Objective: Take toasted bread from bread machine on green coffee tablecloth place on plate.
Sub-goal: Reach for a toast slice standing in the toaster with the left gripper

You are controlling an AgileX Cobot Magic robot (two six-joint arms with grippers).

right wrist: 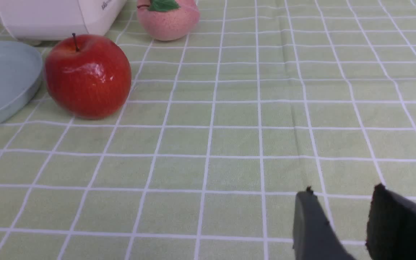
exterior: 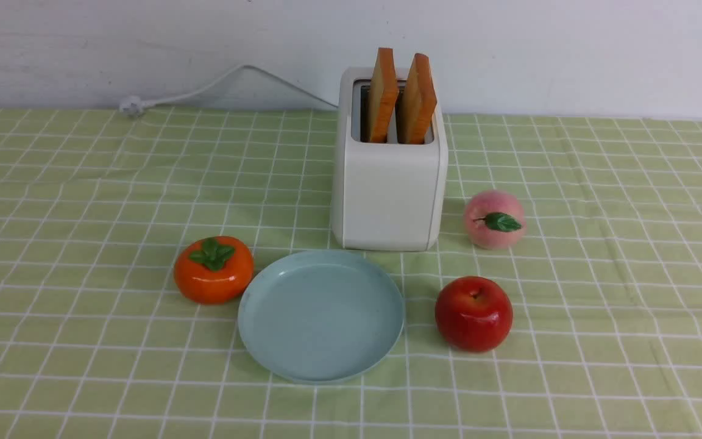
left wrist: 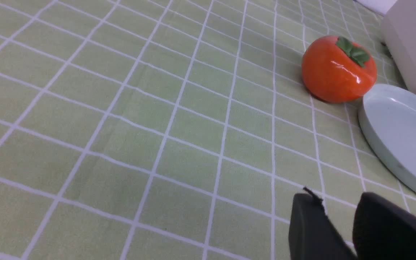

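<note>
The white bread machine (exterior: 387, 183) stands on the green coffee tablecloth (exterior: 83, 201) at the middle back. Two slices of toasted bread (exterior: 382, 94) (exterior: 418, 100) stand upright in its top slots. The pale blue-green plate (exterior: 320, 317) lies empty in front of it. Neither gripper shows in the front view. My left gripper (left wrist: 336, 202) is open and empty, low over the cloth, left of the plate (left wrist: 399, 133). My right gripper (right wrist: 341, 195) is open and empty, low over the cloth, right of the plate (right wrist: 2, 79). The bread machine's base shows in both wrist views (left wrist: 414, 43) (right wrist: 56, 16).
An orange persimmon (exterior: 212, 268) touches the plate's left rim. A red apple (exterior: 474, 313) sits right of the plate, and a pink peach (exterior: 493, 219) sits right of the bread machine. The white cord (exterior: 205, 91) runs left along the wall to a plug (exterior: 131, 105).
</note>
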